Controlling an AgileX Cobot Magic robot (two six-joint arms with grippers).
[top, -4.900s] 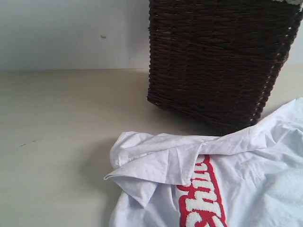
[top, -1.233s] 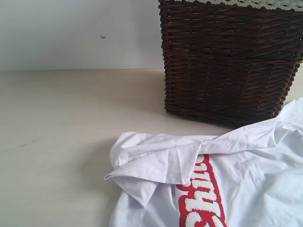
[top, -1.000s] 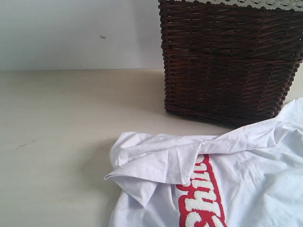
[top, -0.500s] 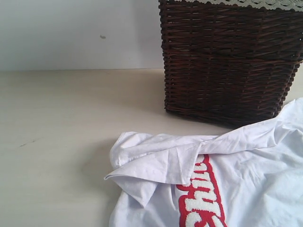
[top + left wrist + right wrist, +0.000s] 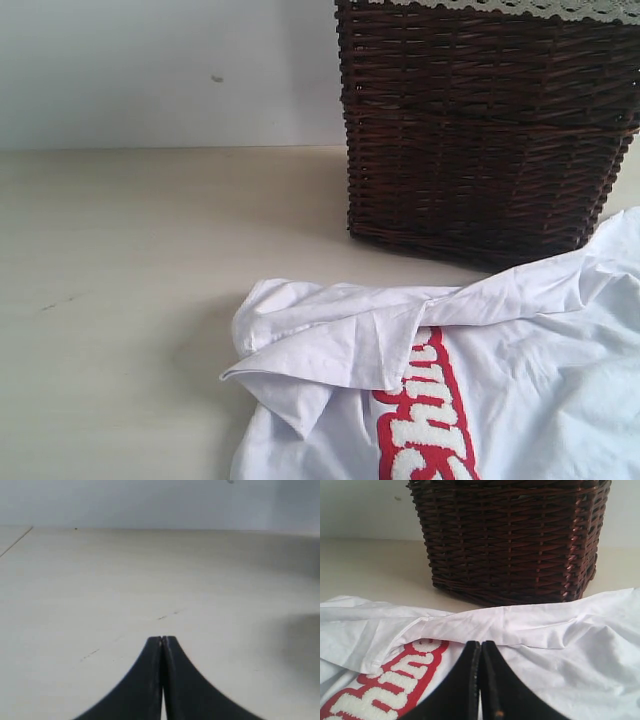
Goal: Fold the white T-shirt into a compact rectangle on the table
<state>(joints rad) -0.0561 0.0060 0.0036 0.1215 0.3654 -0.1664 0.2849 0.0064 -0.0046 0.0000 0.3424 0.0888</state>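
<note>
The white T-shirt (image 5: 520, 370) lies crumpled on the table (image 5: 120, 260), its edge rolled over and its red-banded fuzzy lettering (image 5: 425, 420) partly showing. In the right wrist view the shirt (image 5: 570, 650) lies under my right gripper (image 5: 481, 643), which hovers over it, shut with nothing between its jaws. My left gripper (image 5: 162, 638) is shut too, empty, above bare table (image 5: 100, 580) with no cloth in its view. Neither gripper shows in the exterior view. The orange tag is hidden.
A dark wicker basket (image 5: 485, 130) with a lace-edged liner (image 5: 500, 6) stands just behind the shirt, seen close ahead as the basket (image 5: 510, 535) in the right wrist view. A pale wall (image 5: 150, 70) backs the table. Small scuff marks (image 5: 165, 616) dot the surface.
Between the oldest frame and the one 1.2 s ago the basket moved right and stood upright from a tilt. Nothing has visibly changed since; the shirt lies as before.
</note>
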